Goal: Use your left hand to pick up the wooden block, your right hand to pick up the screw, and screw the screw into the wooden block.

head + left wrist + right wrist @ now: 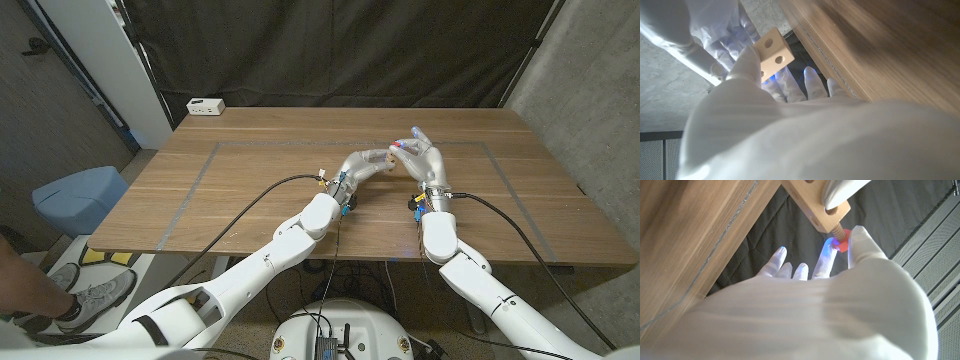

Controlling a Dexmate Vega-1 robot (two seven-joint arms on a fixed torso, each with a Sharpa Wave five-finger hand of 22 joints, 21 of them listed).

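Your left hand (365,165) grips the wooden block (772,52) lifted over the table (250,200), toward one o'clock from centre. Your right hand (422,160) pinches the screw (841,241) by its red head, its threaded tip at a hole in the block's end. If the shaft tilts, it will likely jam or slip free; a loose left grip lets the block twist.

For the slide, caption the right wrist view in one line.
Right robot hand pinches the red-headed screw at a hole in the wooden block, held above the table.
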